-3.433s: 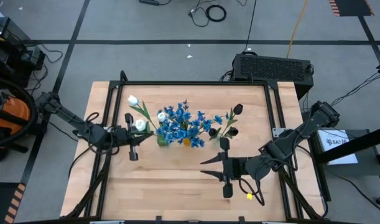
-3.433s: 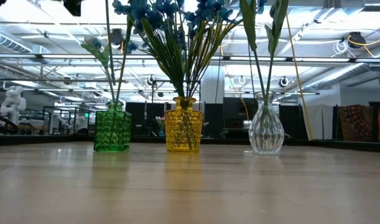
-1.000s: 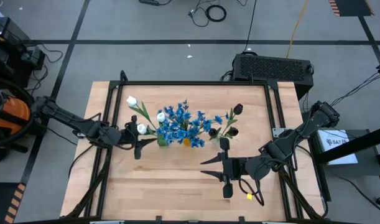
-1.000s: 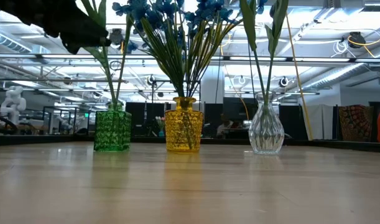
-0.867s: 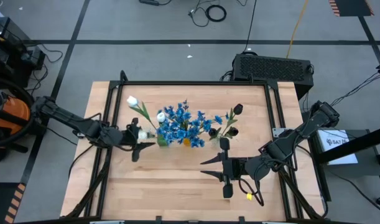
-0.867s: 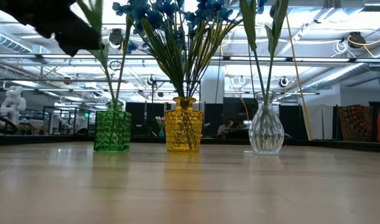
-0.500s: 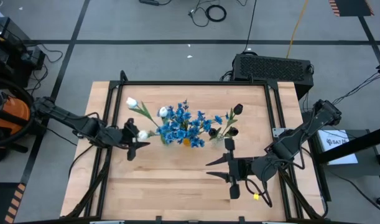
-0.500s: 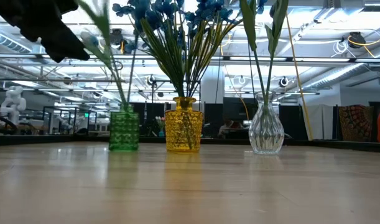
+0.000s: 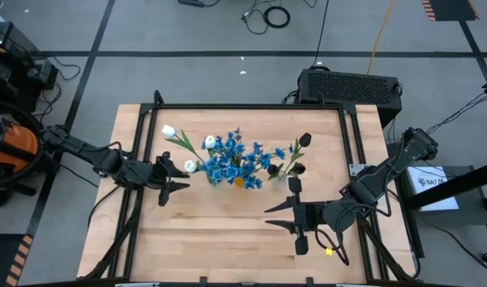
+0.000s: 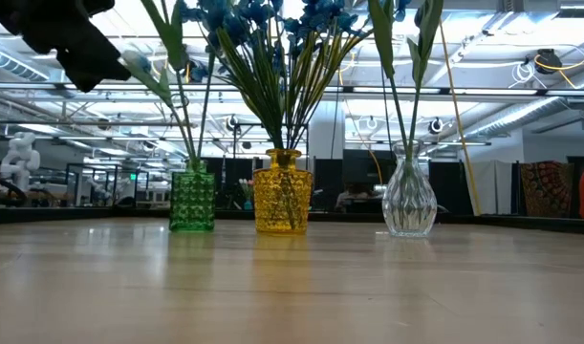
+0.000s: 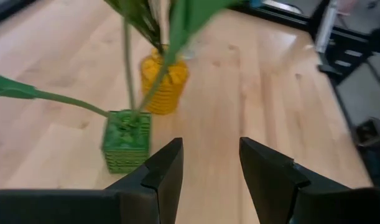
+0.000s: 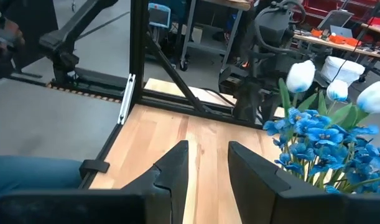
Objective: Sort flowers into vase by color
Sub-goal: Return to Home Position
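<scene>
Released and empty, the left end effector faces the green vase just ahead; white flowers lean toward it. Right end effector waits, released.

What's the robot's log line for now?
left gripper open, empty, near green vase | right gripper open, empty | white flowers in green vase | blue flowers in yellow vase
</scene>
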Tool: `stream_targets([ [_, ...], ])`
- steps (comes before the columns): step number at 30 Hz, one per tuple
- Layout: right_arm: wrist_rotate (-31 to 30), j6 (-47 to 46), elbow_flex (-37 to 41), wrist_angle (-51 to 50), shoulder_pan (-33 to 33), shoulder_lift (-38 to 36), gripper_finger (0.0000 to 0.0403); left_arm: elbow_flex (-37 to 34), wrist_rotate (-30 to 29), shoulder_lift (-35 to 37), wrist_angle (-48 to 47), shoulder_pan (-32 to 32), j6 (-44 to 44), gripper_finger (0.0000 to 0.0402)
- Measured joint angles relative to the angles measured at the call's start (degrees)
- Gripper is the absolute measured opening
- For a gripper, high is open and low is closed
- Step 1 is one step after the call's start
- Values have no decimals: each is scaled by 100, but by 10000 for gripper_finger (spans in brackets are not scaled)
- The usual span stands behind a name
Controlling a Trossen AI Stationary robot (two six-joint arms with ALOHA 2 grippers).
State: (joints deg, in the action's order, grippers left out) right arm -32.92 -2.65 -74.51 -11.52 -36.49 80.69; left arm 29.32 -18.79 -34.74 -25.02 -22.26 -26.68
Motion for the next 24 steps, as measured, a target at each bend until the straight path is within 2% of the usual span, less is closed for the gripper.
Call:
stream_targets([
  [4,-1,-99,1,-19,-34,-150,105,0,298,125,1,0,-30,164],
  [12,-5,19,1,-122,-369,-669,105,0,261,466,-2,-21,41,164],
  [17,-1,-124,1,-1068,-588,-1005,105,-32,208,755,134,-195,792,160],
  [20,-15,-369,9,-1795,-719,-1102,99,-213,215,824,738,-267,1328,139],
  [24,7,-409,352,-1927,-921,-1308,67,-429,336,819,945,-289,1715,86],
])
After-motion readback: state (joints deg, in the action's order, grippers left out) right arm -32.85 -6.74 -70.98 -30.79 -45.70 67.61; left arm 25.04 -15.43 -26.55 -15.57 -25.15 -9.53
